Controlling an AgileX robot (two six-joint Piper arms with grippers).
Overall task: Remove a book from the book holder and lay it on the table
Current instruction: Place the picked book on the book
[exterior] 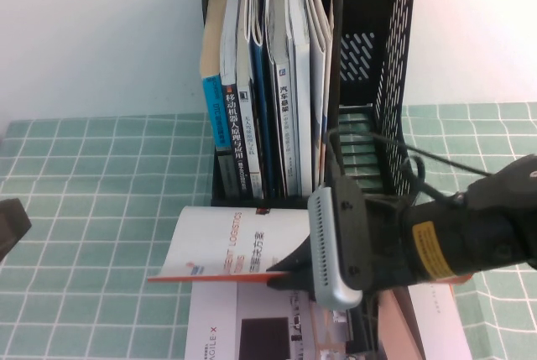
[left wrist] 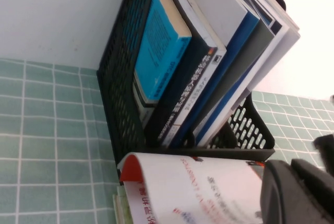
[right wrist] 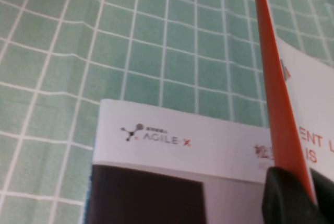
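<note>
The book (exterior: pixel 231 247) is a thin white brochure with red lettering and an orange edge. My right gripper (exterior: pixel 287 274) is shut on its edge and holds it tilted just in front of the black book holder (exterior: pixel 377 83), low over the table (exterior: pixel 101 209). In the right wrist view the gripper (right wrist: pixel 295 198) pinches the orange edge (right wrist: pixel 271 78). The book also shows in the left wrist view (left wrist: pixel 193 192), below the holder (left wrist: pixel 120 104). My left gripper (exterior: pixel 8 227) shows only as a dark piece at the far left edge.
A white magazine marked "AGILE·X" (exterior: pixel 243 326) lies flat on the table under the held book; it also shows in the right wrist view (right wrist: pixel 172 140). Several upright books (exterior: pixel 252 83) fill the holder's left slots. Its right slots stand open.
</note>
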